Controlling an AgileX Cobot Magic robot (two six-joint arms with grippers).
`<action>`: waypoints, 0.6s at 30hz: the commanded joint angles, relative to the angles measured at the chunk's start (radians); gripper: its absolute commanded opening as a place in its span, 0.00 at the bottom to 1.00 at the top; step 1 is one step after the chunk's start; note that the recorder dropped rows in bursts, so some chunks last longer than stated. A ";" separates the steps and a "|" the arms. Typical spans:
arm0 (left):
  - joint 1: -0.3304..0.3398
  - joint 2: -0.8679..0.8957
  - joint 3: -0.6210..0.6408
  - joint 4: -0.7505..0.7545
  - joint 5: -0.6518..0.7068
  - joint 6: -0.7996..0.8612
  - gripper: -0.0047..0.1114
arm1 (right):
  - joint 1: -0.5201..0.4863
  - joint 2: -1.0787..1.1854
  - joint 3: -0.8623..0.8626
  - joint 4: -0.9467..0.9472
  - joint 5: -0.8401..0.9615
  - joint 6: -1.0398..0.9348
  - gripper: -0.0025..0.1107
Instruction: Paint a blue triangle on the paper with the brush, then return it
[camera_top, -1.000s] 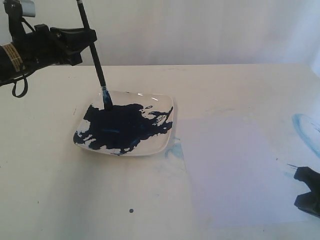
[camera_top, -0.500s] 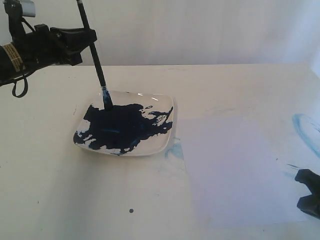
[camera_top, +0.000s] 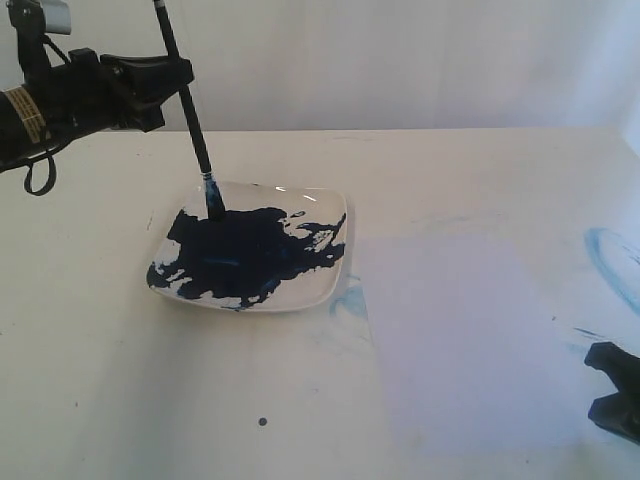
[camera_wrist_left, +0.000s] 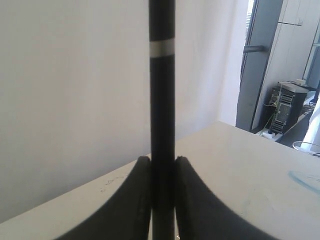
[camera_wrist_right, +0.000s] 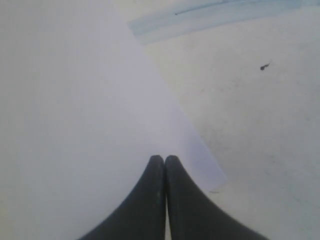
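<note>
Now the left gripper (camera_top: 176, 72) is holding the brush (camera_top: 192, 120) by its black handle, its two fingers pressing it from both sides, exactly as one second before. The brush is hanging down from the jaws, slightly tilted. Its bristle tip is standing at the edge of the dark blue paint (camera_top: 250, 255) in the white dish (camera_top: 338, 215) below this gripper. This arm, the brush and the dish are not showing any change.

Only the right gripper (camera_top: 614, 398) is differing: it is sitting a little lower in the exterior view than earlier. Its jaws are pressed together with nothing between them. Their tips are lying over the paper (camera_wrist_right: 75, 100), near one corner of it; whether they are touching it, I cannot tell. The paper is lying flat on the table (camera_top: 450, 170), just beside the dish, between the two grippers.
</note>
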 joint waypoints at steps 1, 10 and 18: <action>0.001 -0.014 0.006 -0.003 -0.017 0.003 0.04 | -0.004 0.022 0.007 0.009 0.000 -0.017 0.02; 0.001 -0.014 0.006 -0.003 -0.017 0.003 0.04 | -0.004 0.071 0.007 0.051 0.002 -0.062 0.02; 0.001 -0.014 0.006 0.001 -0.017 0.003 0.04 | -0.004 0.107 0.007 0.059 -0.019 -0.064 0.02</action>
